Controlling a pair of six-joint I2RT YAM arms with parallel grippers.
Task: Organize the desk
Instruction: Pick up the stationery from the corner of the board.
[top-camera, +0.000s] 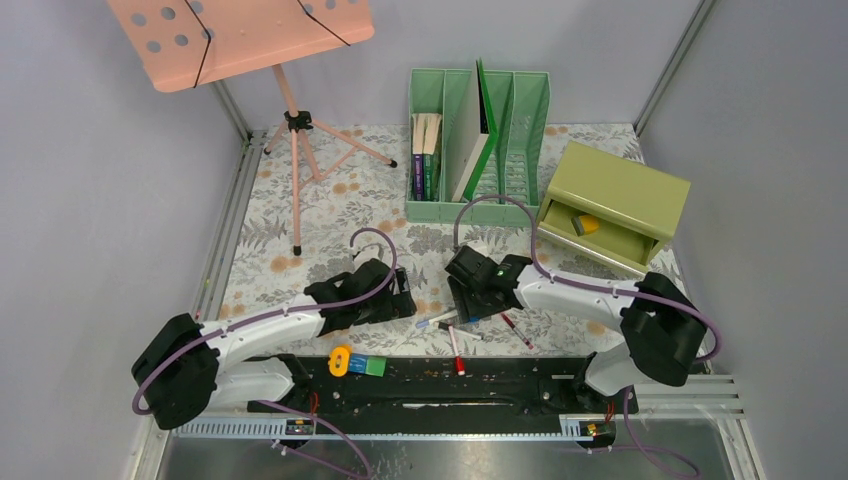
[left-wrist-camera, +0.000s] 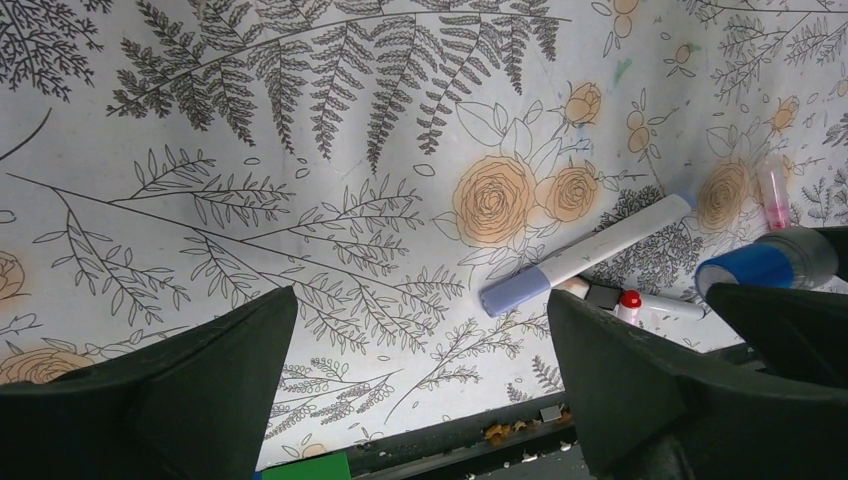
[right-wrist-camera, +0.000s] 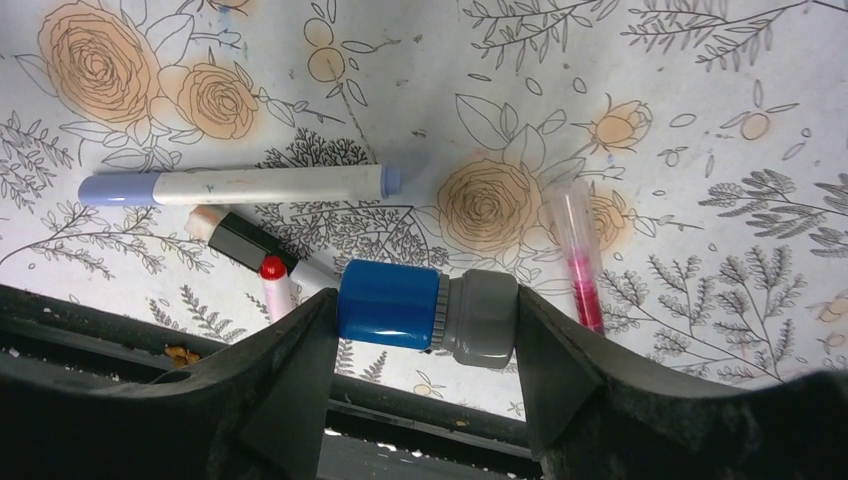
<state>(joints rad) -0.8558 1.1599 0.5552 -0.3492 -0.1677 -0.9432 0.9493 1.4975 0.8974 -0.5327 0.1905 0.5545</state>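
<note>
Right jaws clamp a blue-and-grey cylinder (right-wrist-camera: 428, 308) just beside the white marker (right-wrist-camera: 240, 185); left jaws stand apart over the surface (left-wrist-camera: 300, 120).

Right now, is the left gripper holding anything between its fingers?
No, the left gripper is open above the desk, with mostly fern-print cloth showing in the gap.

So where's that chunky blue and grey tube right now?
In the right wrist view, the blue and grey tube sits between the fingers of the right end effector, just below a lilac-capped white marker.
</note>
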